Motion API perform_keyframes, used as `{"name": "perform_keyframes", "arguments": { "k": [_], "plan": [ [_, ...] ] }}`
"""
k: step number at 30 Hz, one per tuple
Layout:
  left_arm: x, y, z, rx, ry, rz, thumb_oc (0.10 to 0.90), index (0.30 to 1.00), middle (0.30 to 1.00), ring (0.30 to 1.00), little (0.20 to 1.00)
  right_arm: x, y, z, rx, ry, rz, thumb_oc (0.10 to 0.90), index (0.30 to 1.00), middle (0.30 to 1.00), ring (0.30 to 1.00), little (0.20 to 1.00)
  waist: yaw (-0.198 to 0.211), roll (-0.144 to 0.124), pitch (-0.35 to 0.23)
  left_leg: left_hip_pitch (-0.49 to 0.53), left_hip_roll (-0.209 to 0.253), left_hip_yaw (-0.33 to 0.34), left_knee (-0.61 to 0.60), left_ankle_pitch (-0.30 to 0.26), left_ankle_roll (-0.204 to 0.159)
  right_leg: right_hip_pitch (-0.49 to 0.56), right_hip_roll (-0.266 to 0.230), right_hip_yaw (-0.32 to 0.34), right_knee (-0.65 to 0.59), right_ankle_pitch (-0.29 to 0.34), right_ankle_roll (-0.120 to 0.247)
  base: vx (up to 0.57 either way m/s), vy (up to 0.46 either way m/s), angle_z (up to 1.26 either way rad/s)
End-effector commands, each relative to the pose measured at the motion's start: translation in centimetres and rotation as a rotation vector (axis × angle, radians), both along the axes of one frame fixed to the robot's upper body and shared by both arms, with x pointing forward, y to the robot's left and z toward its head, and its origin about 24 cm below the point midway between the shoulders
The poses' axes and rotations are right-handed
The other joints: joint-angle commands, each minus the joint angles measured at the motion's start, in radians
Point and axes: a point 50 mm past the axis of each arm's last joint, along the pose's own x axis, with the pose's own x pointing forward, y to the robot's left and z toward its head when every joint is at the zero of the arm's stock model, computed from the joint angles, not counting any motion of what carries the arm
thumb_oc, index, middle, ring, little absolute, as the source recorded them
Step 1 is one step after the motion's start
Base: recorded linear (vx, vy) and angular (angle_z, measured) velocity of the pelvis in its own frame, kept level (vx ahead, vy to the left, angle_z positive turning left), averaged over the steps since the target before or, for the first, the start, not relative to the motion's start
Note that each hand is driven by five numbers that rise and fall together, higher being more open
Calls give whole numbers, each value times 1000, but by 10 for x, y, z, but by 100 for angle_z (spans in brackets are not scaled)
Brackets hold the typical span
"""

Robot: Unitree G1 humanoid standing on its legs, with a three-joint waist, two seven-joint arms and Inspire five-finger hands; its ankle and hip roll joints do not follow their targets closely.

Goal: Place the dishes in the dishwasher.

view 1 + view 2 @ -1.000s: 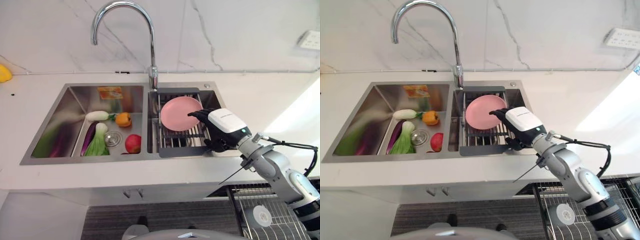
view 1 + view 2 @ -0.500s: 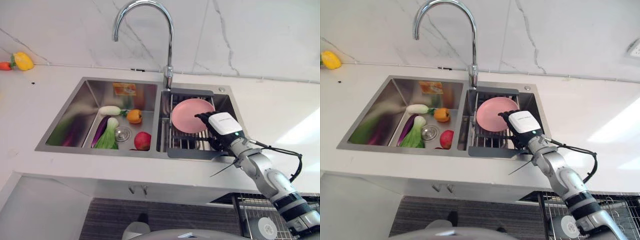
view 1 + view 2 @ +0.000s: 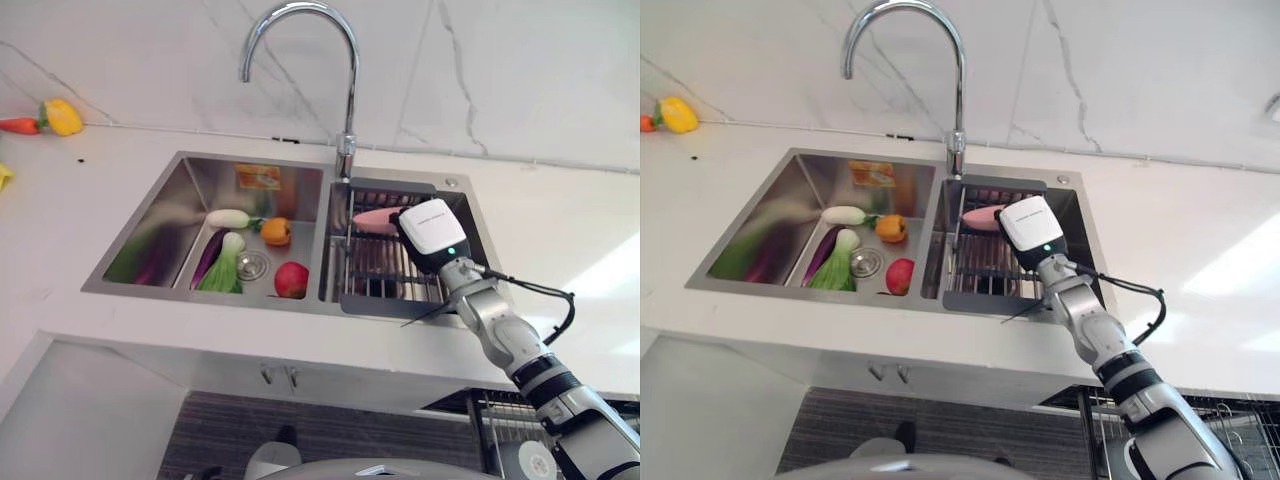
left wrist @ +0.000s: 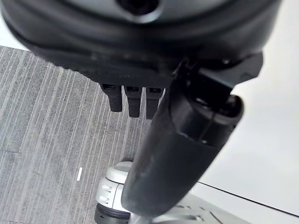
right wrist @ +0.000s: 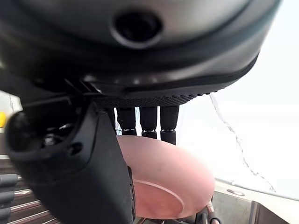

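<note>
One pink plate (image 5: 163, 184) was pinched by the right hand (image 3: 432, 228) above the sink rack (image 3: 378, 270); it could be dropped if that hold loosened.

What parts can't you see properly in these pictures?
- Pink plate: in the eye views the right robot hand covers most of it.
- Drying rack: partly hidden under the plate and that hand.
- Dishwasher basket: cut off by the left eye view's bottom edge.
- Left robot hand: its thumb hides part of its fingers in the left wrist view.
</note>
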Motion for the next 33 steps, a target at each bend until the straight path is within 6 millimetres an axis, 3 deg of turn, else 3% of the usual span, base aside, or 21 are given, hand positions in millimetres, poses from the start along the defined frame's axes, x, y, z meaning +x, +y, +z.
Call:
{"name": "perform_keyframes", "arguments": {
  "k": [1, 5, 6, 9, 11, 14, 16, 19, 20, 23, 26, 29, 33],
  "plan": [
    [12, -1, 0, 39, 23, -100, 800, 900, 900, 900, 900, 12, -6, 60, 95, -285, -11, 400, 300, 300, 300, 300, 33, 21, -28, 3, 41, -60, 4, -71, -29, 25, -61, -22, 17, -48, 66, -2, 2, 12],
    [12, -1, 0, 38, 30, -103, 800, 900, 900, 900, 900, 6, -12, 77, 158, -360, -13, 400, 300, 300, 300, 300, 32, 21, -30, 1, 42, -63, 4, -69, -30, 26, -58, -26, 17, -51, 64, 3, -4, 7],
    [11, -2, -1, 37, 34, -101, 800, 900, 900, 900, 900, -1, -17, 92, 210, -437, -4, 400, 300, 300, 300, 300, 23, 22, -30, 0, 43, -66, 4, -69, -31, 26, -55, -24, 17, -55, 62, 5, 0, 4],
    [11, -4, -1, 34, 35, -99, 800, 900, 900, 900, 900, -14, -27, 105, 267, -514, -14, 400, 300, 300, 300, 300, 8, 22, -27, -1, 44, -68, 4, -69, -30, 25, -52, -21, 17, -58, 60, 3, 1, 8],
    [9, -7, -2, 32, 47, -109, 800, 900, 900, 900, 900, -42, -44, 121, 380, -647, -28, 400, 300, 300, 300, 300, -26, 25, -25, 2, 46, -61, 4, -70, -27, 17, -48, -4, 17, -59, 59, 6, 6, 17],
    [6, -10, -3, 30, 57, -106, 800, 900, 900, 900, 900, -60, -50, 123, 494, -699, -25, 400, 300, 300, 300, 300, -53, 27, -22, 7, 48, -42, 4, -72, -24, 4, -45, 20, 17, -56, 60, -6, 18, 0],
    [3, -13, -4, 24, 61, -97, 800, 900, 900, 900, 900, -83, -68, 130, 526, -783, -73, 400, 300, 300, 300, 300, -102, 29, -15, 18, 52, 10, 4, -83, -20, -28, -46, 76, 17, -44, 68, -6, 39, -53],
    [5, -13, -4, 24, 48, -77, 800, 900, 900, 900, 900, -103, -94, 130, 477, -840, -199, 400, 300, 300, 300, 300, -153, 25, -10, 34, 52, 63, 4, -98, -16, -55, -44, 130, 17, -31, 76, 20, 26, -84],
    [5, -13, -4, 24, 48, -77, 800, 900, 900, 900, 900, -103, -94, 130, 477, -840, -199, 400, 300, 300, 300, 300, -153, 25, -10, 34, 52, 63, 4, -98, -16, -55, -44, 130, 17, -31, 76, 22, 17, -67],
    [12, -13, -3, 25, 21, -83, 800, 900, 900, 900, 900, -127, -125, 125, 366, -863, -372, 400, 300, 300, 300, 300, -197, 25, -9, 49, 58, 115, 4, -114, -17, -84, -38, 187, 17, -23, 81, 24, 21, -77],
    [19, -13, -2, 22, -4, -77, 800, 900, 900, 900, 900, -138, -135, 123, 334, -894, -454, 400, 300, 300, 300, 300, -236, 25, -7, 50, 61, 149, 4, -119, -14, -114, -35, 230, 17, -12, 86, 9, 28, -62],
    [30, -16, -1, 18, -46, -73, 800, 900, 900, 900, 900, -140, -142, 104, 359, -817, -532, 400, 300, 300, 300, 300, -287, 25, 2, 68, 64, 212, 4, -131, -8, -146, -29, 294, 17, 2, 90, 10, 40, -69],
    [34, -18, 0, 15, -63, -75, 800, 900, 900, 900, 900, -134, -142, 85, 405, -717, -556, 400, 300, 300, 300, 300, -301, 23, 9, 82, 68, 258, 4, -138, -6, -165, -25, 333, 19, 11, 94, -3, 20, -58]
  ]
}}
